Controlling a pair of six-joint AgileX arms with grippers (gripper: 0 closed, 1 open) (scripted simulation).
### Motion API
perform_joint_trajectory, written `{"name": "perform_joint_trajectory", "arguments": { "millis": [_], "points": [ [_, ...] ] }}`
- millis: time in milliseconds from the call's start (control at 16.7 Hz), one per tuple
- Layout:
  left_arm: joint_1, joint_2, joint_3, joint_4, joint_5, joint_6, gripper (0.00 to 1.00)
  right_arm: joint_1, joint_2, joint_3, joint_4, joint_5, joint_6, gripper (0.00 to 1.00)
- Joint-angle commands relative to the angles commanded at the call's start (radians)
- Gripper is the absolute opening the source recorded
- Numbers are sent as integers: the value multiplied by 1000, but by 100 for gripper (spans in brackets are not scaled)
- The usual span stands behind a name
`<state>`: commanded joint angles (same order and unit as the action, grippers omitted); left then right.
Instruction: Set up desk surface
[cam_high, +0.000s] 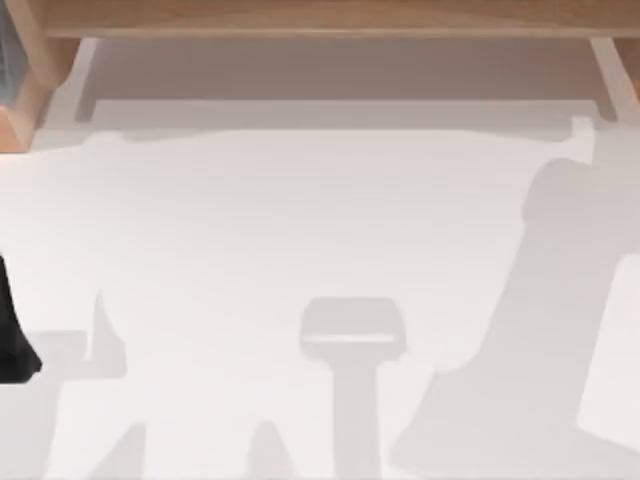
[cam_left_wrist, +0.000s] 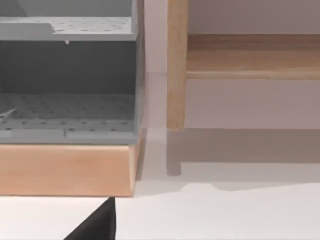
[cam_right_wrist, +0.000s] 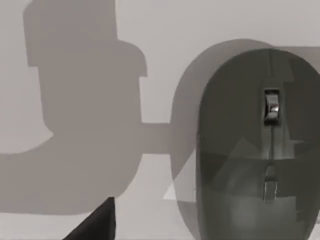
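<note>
Desk surface (cam_high: 300, 230), white and matte, spreads below the overhead camera, crossed by grey arm shadows; a light-wood frame (cam_high: 300, 15) borders its far edge. A dark shape at the top view's left edge (cam_high: 12, 335) is likely part of the left arm, but I cannot tell which part. Grip state of either gripper: holding nothing, with a dark finger tip in sight at the bottom of each wrist view. Right wrist camera looks straight down on a dark grey mouse (cam_right_wrist: 255, 145) with a silver scroll wheel (cam_right_wrist: 271, 107), lying flat on the white top directly beneath the right gripper and slightly off to one side of its line. Left wrist camera faces a grey perforated organiser (cam_left_wrist: 67, 107) on a wooden base (cam_left_wrist: 65, 167), with a wooden upright (cam_left_wrist: 176, 65) just beside it, both ahead of the left gripper and near. Risks, as judgement: the mouse is smooth and domed, so an off-centre descent could pinch its curved flank and squirt it sideways across the slick top. The left arm, if it advances, could clip the organiser's base or the upright. Heavy shadows may also mislead placement.
</note>
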<state>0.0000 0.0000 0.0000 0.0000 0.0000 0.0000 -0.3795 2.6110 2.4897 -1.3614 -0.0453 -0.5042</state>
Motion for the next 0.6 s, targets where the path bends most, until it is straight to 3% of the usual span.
{"name": "perform_joint_trajectory", "arguments": {
  "millis": [240,600],
  "points": [
    [0,0,0,0,0,0,100,2,-8,-2,-10,2,1,100],
    [0,0,0,0,0,0,100,10,-174,18,-189,6,14,100]
  ]
}}
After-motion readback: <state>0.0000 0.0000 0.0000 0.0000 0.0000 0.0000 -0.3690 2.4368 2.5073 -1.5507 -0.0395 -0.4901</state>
